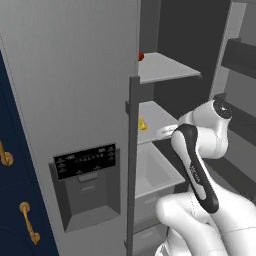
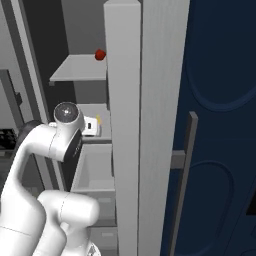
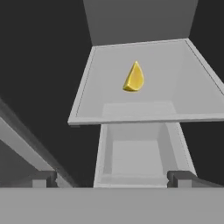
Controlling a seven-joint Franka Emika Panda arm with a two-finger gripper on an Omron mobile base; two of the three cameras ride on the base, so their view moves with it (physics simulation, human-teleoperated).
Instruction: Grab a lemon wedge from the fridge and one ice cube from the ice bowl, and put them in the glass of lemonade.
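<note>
My tool hangs with its tips spread as wide as they go and nothing between them, pointed into the open fridge. The wedge stands alone on the middle shelf, well back from the front edge and roughly midway between the side edges, thin end up. Below the shelf's front edge sits an open drawer.

Risks as I judge them: my tool is still well short of the wedge and sits at about the height of the front edge, so a straight push in could drive a tip into the shelf lip. The wedge is small and tapered; if I close off-centre or too high on the thin end, it may squirt out and slide to the back wall, or tip over the front edge into the drawer. A tip touching it before closing could knock it flat. The red fruit on the upper shelf looks safely clear, though that shelf limits how high I can come in.
</note>
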